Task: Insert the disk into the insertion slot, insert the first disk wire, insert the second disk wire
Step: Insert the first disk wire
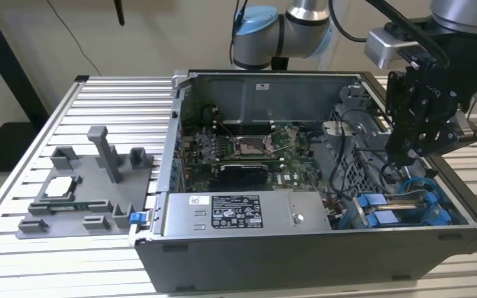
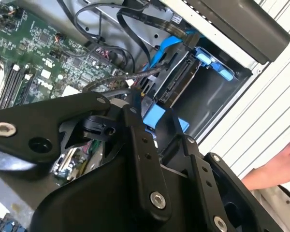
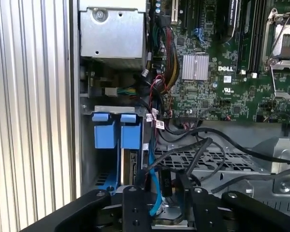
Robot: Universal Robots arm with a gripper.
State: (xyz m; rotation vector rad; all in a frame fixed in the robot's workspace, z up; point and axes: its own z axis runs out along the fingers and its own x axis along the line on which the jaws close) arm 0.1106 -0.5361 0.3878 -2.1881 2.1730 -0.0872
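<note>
The disk [image 3: 132, 166] sits on edge inside the insertion slot [image 3: 97, 145], its blue carrier tabs [image 3: 118, 131] side by side at the slot's mouth. In the exterior view the slot [image 1: 381, 212] lies in the near corner of the open case, on the exterior view's right. My gripper [image 1: 404, 159] hangs just above that corner. It looks open over the black plug of a blue disk wire [image 3: 152, 191], a short way off the disk. In the second wrist view the disk's connector edge [image 2: 180, 82] faces my gripper [image 2: 154, 120], and a blue wire [image 2: 160, 52] runs past it.
A grey power supply box [image 1: 238, 212] fills the case's near side. The motherboard [image 1: 247, 155] lies behind it, with loose black cables [image 3: 203, 145] over a perforated metal tray. A grey fixture [image 1: 85, 186] stands on the slatted table. A person's hand [image 2: 276, 164] rests outside the case.
</note>
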